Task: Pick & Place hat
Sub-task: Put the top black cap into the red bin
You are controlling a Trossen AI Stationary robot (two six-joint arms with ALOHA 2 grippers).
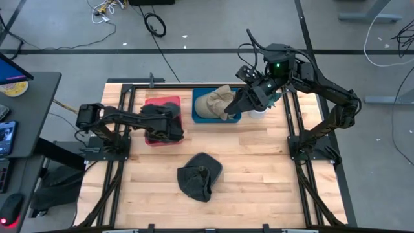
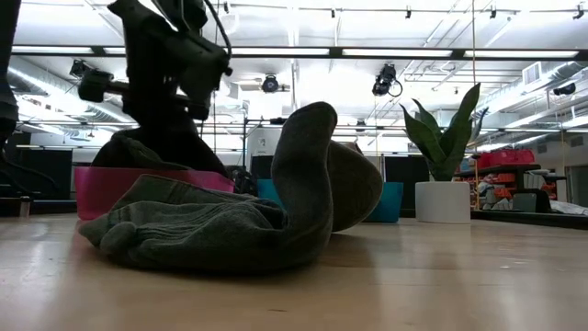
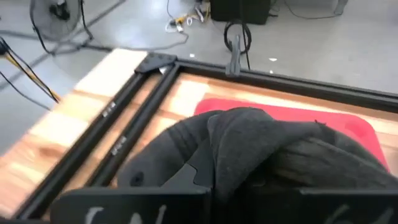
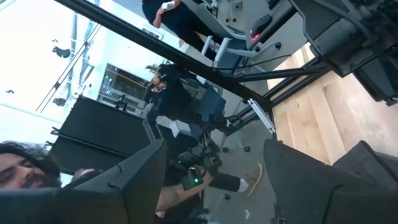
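On the left, the left claw (image 1: 169, 124) is pressed together on a dark hat (image 1: 158, 116) over the red bin (image 1: 162, 105). A second dark hat (image 1: 200, 175) lies on the desk (image 1: 259, 175) near the middle. To the right, the right claw (image 1: 231, 109) is part open, held high above the table; the tan hat (image 1: 215, 101) is in the blue bin (image 1: 217, 119).

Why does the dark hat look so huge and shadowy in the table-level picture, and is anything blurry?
Low view: the dark hat lies close to the lens, backlit by bright ceiling lights, so it reads as shadow. Left wrist view: dark cloth right at the camera looks soft. High view: evenly lit.
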